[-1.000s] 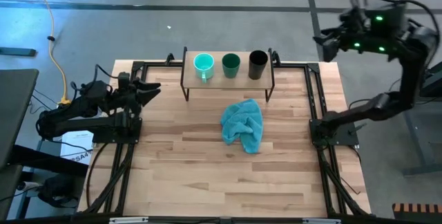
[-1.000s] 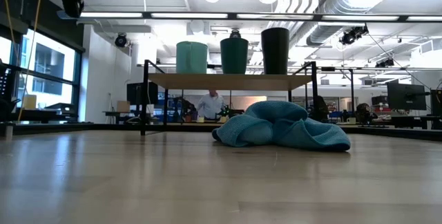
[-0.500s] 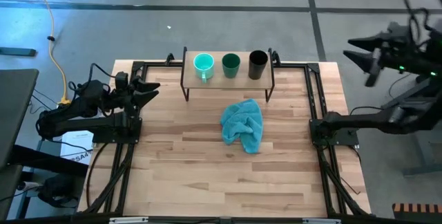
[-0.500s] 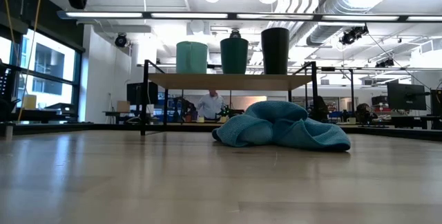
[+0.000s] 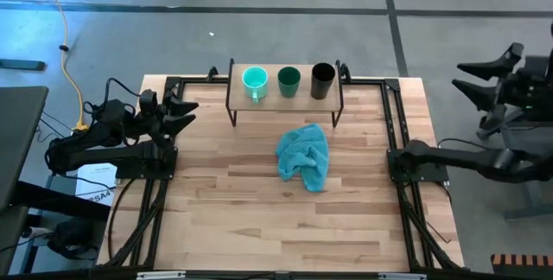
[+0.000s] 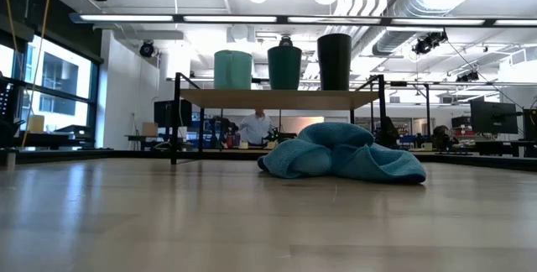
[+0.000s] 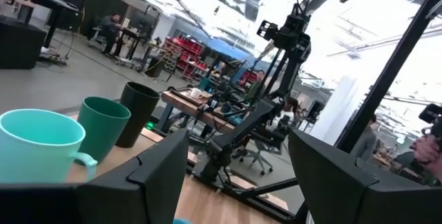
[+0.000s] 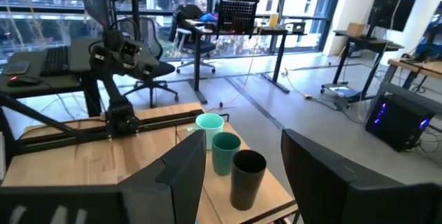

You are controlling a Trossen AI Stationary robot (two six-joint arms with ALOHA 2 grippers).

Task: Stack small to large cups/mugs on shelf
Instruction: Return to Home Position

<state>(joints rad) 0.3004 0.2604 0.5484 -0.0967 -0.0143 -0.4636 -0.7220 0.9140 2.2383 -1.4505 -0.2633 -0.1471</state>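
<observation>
Right gripper (image 5: 460, 77) has swung out past the table's right edge, fingers spread and empty; left gripper (image 5: 192, 112) waits at the left side, also spread. On the shelf (image 5: 271, 95) stand 3 in a row: turquoise mug (image 5: 254, 79), dark green cup (image 5: 289, 79), black cup (image 5: 322, 77), so likely only homing remains

Off-task bits I see
Crumpled teal cloth (image 5: 304, 156) near the tabletop (image 5: 233, 219) centre; yellow cable (image 5: 62, 29) on the floor toward 10 o'clock.
</observation>
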